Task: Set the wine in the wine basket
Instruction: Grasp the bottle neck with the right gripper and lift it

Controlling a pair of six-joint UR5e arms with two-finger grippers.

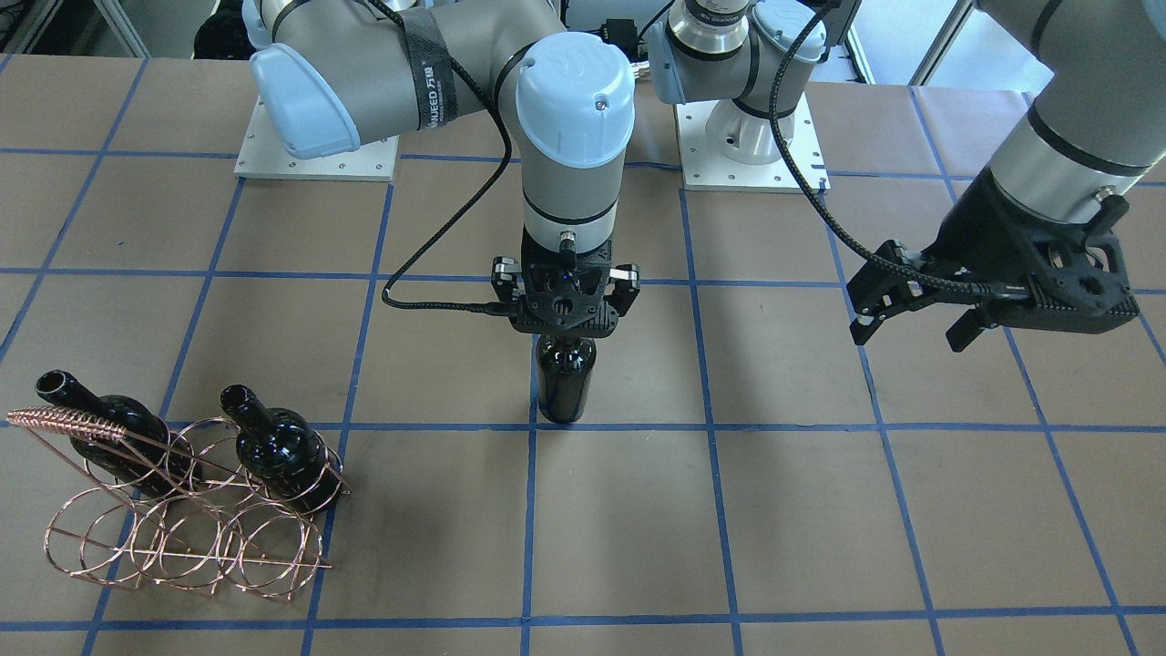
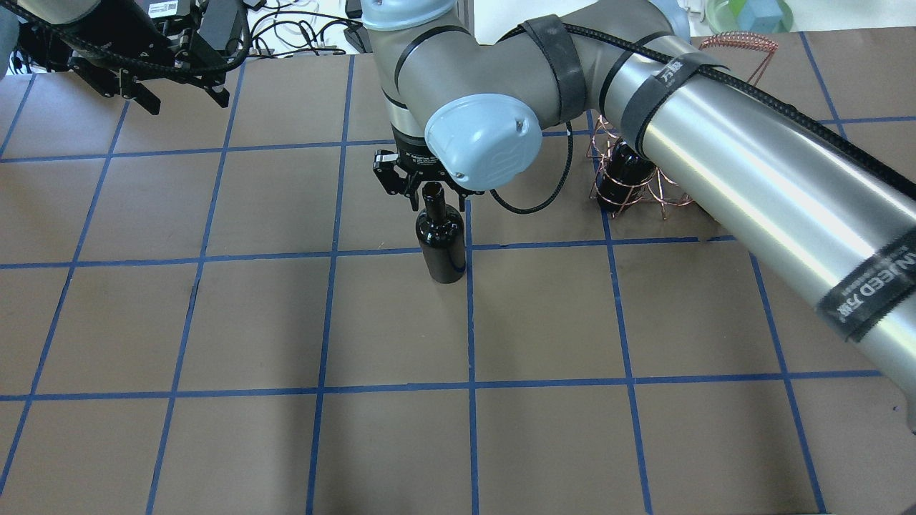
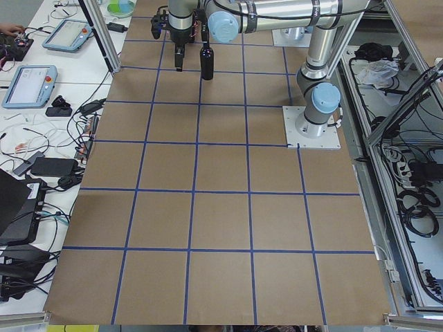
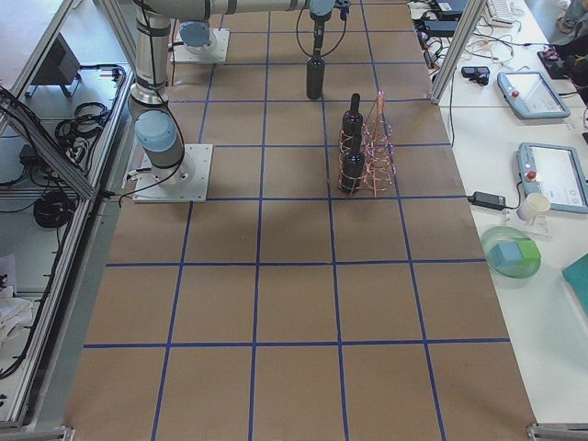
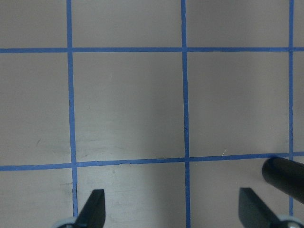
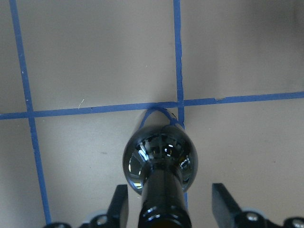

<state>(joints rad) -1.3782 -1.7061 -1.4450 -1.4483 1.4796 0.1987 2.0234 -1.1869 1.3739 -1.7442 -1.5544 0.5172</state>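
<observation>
A near-black wine bottle [image 1: 565, 383] stands upright on the table's middle, also in the overhead view [image 2: 441, 243]. My right gripper [image 1: 565, 314] is directly above it, open, with a finger on each side of the neck and a small gap to the glass in the right wrist view [image 6: 171, 209]. The copper wire wine basket [image 1: 182, 528] stands off to my right and holds two more bottles [image 1: 273, 446] [image 1: 100, 419] slanting in its upper rings. My left gripper [image 1: 906, 337] is open and empty, raised above the table far from the bottle.
The right arm hides part of the basket [image 2: 637, 186] in the overhead view. A dark rounded thing [image 5: 285, 175] shows at the right edge of the left wrist view. Brown table with blue tape grid [image 2: 286, 322]. Arm bases [image 1: 751, 137] at the back.
</observation>
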